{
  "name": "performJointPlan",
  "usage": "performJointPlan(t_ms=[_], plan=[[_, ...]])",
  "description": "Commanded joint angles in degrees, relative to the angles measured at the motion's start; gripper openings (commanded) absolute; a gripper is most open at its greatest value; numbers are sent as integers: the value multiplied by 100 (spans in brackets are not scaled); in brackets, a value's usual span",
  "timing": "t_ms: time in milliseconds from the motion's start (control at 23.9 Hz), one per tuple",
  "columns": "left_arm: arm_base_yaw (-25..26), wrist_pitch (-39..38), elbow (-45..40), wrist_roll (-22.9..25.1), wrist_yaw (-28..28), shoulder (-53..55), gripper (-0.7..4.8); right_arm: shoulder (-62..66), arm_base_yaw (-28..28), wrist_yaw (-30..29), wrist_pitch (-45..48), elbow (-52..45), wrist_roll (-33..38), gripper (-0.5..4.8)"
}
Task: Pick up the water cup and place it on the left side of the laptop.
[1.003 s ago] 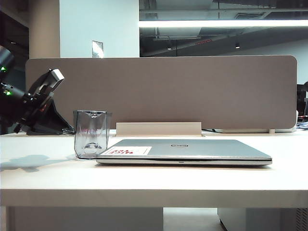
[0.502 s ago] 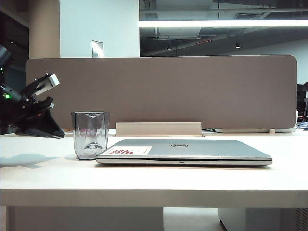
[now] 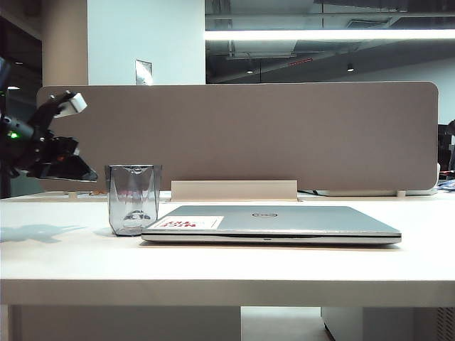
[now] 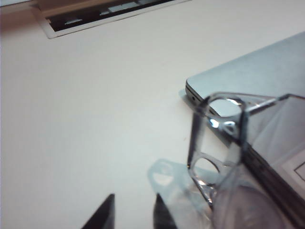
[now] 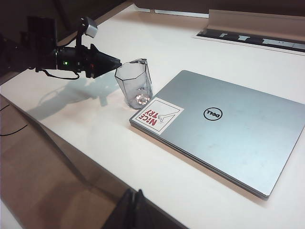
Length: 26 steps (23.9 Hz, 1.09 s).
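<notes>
The water cup point(image 3: 133, 199), smoky and transparent with faceted walls, stands upright on the white table, close against the left end of the closed silver laptop point(image 3: 284, 222). My left gripper point(image 3: 89, 175) hovers above the table to the left of the cup, apart from it, open and empty. Its wrist view shows the two dark fingertips spread point(image 4: 135, 204), with the cup's handle point(image 4: 224, 143) and the laptop's corner point(image 4: 267, 76) beyond them. In the right wrist view the cup point(image 5: 135, 86) stands by the laptop's point(image 5: 224, 124) stickered corner. My right gripper point(image 5: 135, 194) is shut over the table's front edge.
A beige partition screen point(image 3: 242, 135) runs along the back of the table. A cable slot with a raised beige cover point(image 5: 252, 33) lies behind the laptop. The table's front edge point(image 5: 71, 157) drops off near my right gripper.
My left gripper has opened, pulled away from the cup to the left and risen. The cup stays standing beside the laptop. The right arm has not moved.
</notes>
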Motion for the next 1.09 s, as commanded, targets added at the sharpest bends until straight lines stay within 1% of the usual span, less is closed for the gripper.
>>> performJointPlan(t_ms=[42, 84, 251, 293, 376, 585, 753, 836, 920, 1087], plan=[[52, 26, 223, 28, 520, 203, 98, 7, 11, 26, 57, 4, -22, -7], [52, 15, 376, 31, 756, 348, 98, 7, 11, 28, 57, 4, -24, -7], [50, -31, 813, 26, 1202, 715, 98, 7, 11, 28, 55, 4, -24, -7], [48, -225, 1097, 26, 1320, 905, 99, 7, 11, 28, 46, 4, -22, -7], [46, -516, 1360, 74, 1346, 1064, 99, 7, 11, 28, 17, 4, -24, -7], [46, -588, 1460, 391, 1606, 1211, 100, 9, 11, 39, 15, 4, -24, -7], [39, -584, 1484, 393, 1729, 1357, 99, 11, 9, 55, 9, 4, -22, -7], [42, -577, 1484, 413, 1908, 1405, 99, 13, 11, 50, 11, 4, -22, -7], [39, -507, 1493, 562, 2100, 1458, 98, 13, 11, 52, 9, 4, -22, -7], [28, -501, 1620, 551, 2240, 1598, 97, 15, 11, 74, 9, 4, -22, -7]])
